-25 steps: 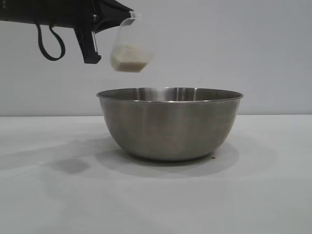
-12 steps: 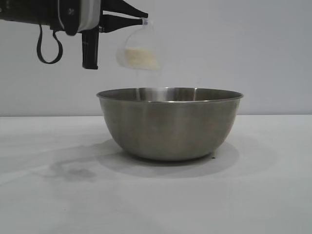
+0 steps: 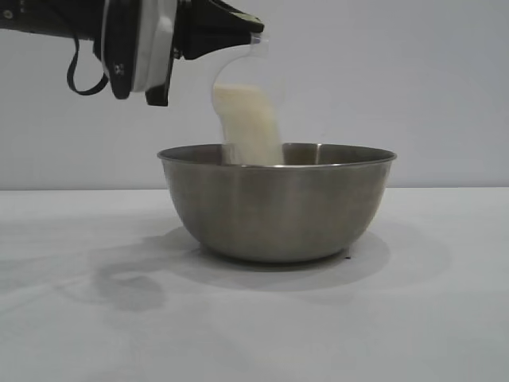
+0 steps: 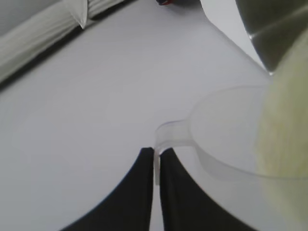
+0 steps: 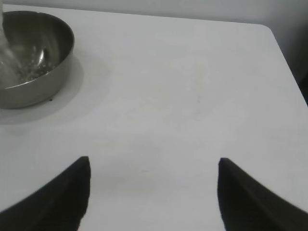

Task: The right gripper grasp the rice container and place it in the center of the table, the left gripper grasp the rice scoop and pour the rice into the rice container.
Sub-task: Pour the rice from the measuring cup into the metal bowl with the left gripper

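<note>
1. Exterior view: the left gripper (image 3: 253, 33) is reaching in from the upper left of the frame, its black fingers pressed together on the handle tab of the rice scoop (image 3: 246, 95).
2. The rice scoop is hanging tipped over, just above the left part of the rice container (image 3: 277, 203), with its mouth pointing down toward the bowl's inside.
3. The rice (image 3: 250, 123) is sliding out of the scoop in a pale off-white stream, running down behind the near rim of the bowl.
4. The rice container is sitting upright in the middle of the frame on the table (image 3: 445, 318), casting a soft shadow around its base.
5. In the left wrist view, the two black fingers of the left gripper (image 4: 156, 166) are pinching the thin clear handle tab between them, with almost no gap showing.
6. There the rice scoop (image 4: 216, 139) is filling the right side of the picture, the rice (image 4: 284, 139) is showing as a blurred cream mass at the right edge, and a piece of the rice container (image 4: 274, 29) is showing in the upper right corner.
7. In the right wrist view, the right gripper (image 5: 153, 192) is hovering at the bottom of the frame with its fingers spread wide and nothing between them, over bare table (image 5: 192, 96).
8. In that view the rice container (image 5: 33, 62) is standing in the upper left corner, well apart from the right gripper, with grains gathering inside it.
</note>
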`<state>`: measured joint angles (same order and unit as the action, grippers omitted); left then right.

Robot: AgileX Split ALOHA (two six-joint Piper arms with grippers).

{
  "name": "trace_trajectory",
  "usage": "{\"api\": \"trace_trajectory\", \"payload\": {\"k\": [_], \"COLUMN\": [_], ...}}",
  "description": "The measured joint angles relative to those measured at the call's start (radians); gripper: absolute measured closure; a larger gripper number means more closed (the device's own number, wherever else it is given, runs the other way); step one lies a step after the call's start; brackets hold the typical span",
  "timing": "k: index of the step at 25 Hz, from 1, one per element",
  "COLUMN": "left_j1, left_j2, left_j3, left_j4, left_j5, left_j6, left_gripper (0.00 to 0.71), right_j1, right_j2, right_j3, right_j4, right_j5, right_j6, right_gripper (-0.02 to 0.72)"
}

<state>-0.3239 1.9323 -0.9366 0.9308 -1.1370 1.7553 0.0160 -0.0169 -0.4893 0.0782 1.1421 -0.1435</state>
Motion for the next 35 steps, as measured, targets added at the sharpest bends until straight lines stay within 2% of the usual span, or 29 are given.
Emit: {"api": "trace_trajectory", "payload": {"k": [7, 15, 35], "left_j1": [-0.007, -0.011, -0.011], "left_j2": [0.000, 0.000, 0.000], "left_j3": [0.000, 0.000, -0.002], "left_j4": [0.004, 0.033, 0.039], "left_j5": [0.000, 0.000, 0.000], "left_j6": [0.215, 0.338, 0.355], "left_gripper": [0.710, 0.710, 0.710], "right_j1": [0.000, 0.000, 0.000], "right_j2": [0.000, 0.000, 0.000], "right_j3": [0.000, 0.000, 0.000], "right_j4": [0.000, 0.000, 0.000], "right_j5": [0.000, 0.000, 0.000], "right_j6": [0.000, 0.000, 0.000], "right_gripper": [0.232, 0.232, 0.232]}}
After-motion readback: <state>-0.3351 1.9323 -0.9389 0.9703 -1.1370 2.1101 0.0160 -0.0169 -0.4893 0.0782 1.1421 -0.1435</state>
